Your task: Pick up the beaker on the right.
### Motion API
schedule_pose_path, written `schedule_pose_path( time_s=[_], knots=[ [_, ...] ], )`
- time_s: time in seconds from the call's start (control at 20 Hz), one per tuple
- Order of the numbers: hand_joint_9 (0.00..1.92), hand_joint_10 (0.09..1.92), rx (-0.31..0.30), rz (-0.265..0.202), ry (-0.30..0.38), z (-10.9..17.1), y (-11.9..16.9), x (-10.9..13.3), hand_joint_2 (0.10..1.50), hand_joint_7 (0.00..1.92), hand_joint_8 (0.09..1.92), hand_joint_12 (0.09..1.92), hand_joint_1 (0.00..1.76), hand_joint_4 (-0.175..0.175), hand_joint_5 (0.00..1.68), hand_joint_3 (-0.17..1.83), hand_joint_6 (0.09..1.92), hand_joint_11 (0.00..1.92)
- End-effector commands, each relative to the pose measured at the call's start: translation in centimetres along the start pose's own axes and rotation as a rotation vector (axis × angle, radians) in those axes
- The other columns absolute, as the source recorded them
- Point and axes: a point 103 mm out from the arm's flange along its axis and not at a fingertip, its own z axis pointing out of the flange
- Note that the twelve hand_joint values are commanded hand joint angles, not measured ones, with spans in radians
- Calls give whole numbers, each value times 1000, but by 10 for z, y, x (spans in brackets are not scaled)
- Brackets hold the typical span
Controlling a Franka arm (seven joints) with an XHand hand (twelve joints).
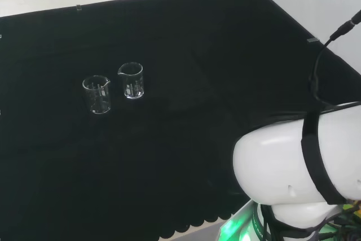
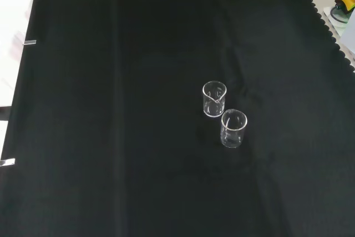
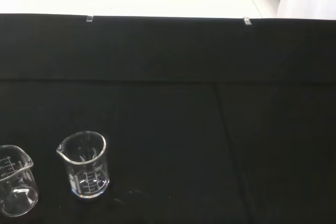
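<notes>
Two small clear glass beakers stand upright and close together on the black cloth. In the head view one beaker (image 1: 131, 80) is to the right and slightly farther back, and the other beaker (image 1: 97, 94) is to its left. The front view shows the first beaker (image 2: 214, 98) higher up and the second beaker (image 2: 233, 128) just below and to its right. Both look empty and carry white scale marks. In the wrist view a spouted beaker (image 3: 84, 165) stands whole beside another beaker (image 3: 16, 182) that the picture's edge cuts off. Nothing touches either beaker.
The arm's big white link (image 1: 299, 167) fills the lower right of the head view, with a black cable (image 1: 318, 77) above it. The cloth's scalloped edge (image 2: 333, 31) runs down the right of the front view. Bare cloth (image 2: 111, 109) surrounds the beakers.
</notes>
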Motion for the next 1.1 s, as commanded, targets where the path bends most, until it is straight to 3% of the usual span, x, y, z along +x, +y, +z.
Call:
schedule_pose_path(
  time_s=[0.05,1.1],
  knots=[
    [55,615,4,1,17,7,3,5,1073,15,473,905,0,-37,112,774,87,0],
    [130,676,36,-10,123,66,39,-1,682,54,588,1020,471,-54,147,939,87,0]
  ],
)
